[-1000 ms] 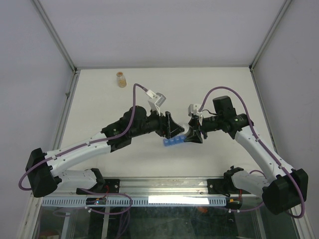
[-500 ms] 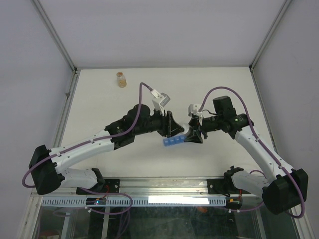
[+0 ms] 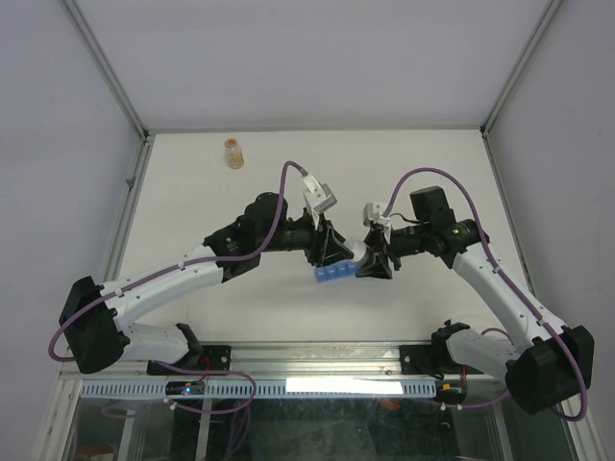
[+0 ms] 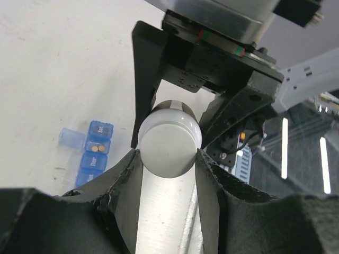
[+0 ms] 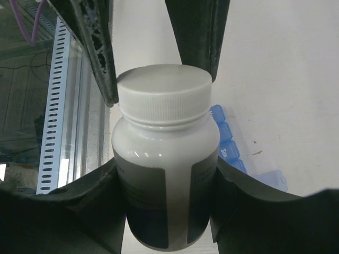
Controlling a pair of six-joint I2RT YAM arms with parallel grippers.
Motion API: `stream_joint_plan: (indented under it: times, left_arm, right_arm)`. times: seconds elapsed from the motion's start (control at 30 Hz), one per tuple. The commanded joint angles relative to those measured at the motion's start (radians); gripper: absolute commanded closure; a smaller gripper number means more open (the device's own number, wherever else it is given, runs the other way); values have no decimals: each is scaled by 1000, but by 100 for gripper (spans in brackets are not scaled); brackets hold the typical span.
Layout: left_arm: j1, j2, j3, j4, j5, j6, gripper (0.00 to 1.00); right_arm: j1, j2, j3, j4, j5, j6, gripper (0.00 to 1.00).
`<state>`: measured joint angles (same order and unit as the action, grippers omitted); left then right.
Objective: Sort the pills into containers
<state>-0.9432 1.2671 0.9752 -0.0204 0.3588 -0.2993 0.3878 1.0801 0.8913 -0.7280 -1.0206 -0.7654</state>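
A white bottle [image 5: 167, 180] with a dark label is held in the air by its body, my right gripper [image 5: 166, 166] shut on it. My left gripper [image 4: 168, 159] is shut on the bottle's white cap [image 4: 169, 145], meeting it head-on. In the top view both grippers [image 3: 336, 252] [image 3: 371, 261] join at the bottle [image 3: 358, 254] just above the containers [image 3: 334, 275], a short blue strip on the table. One compartment of the containers [image 4: 95, 153] stands open with two orange pills [image 4: 95, 149] in it.
A small amber bottle [image 3: 233, 153] stands at the far left of the table. The table's metal front rail [image 5: 55, 121] runs close below the grippers. A loose-looking blue lid flap [image 4: 71, 138] lies beside the strip.
My left gripper has closed its fingers onto the bottle's cap, and its wrist has shifted slightly right. The right arm and the bottle have stayed put.
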Motion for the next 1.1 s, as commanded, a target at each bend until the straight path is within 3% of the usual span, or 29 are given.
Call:
stream_joint_plan:
  times: [0.0,0.2,0.33,0.53,0.7,0.83,0.93,1.07]
  left_arm:
    - [-7,32,22,64,403,342,68]
    - [13,83,50,69,546,636,54]
    - [68,119,76,118,606,677,46]
    - [113,55,-63,463,503,464,2]
    - [121,-36,-174,572,401,357,1]
    - [122,-158,-290,621,241,208,1]
    - [127,-250,-380,653,114,14,1]
    - [130,-341,-463,688,54,-193,1]
  right_arm:
    - [1,-14,29,66,-22,4,100]
    - [0,-19,29,62,-28,1,100]
    - [2,-22,30,58,-30,-1,100]
    - [0,-32,28,58,-27,-5,100]
    - [1,-31,28,58,-29,-7,100]
    - [1,-32,29,58,-29,-7,100]
    - [1,-30,28,57,-29,-7,100]
    - [1,-25,28,57,-30,-7,100]
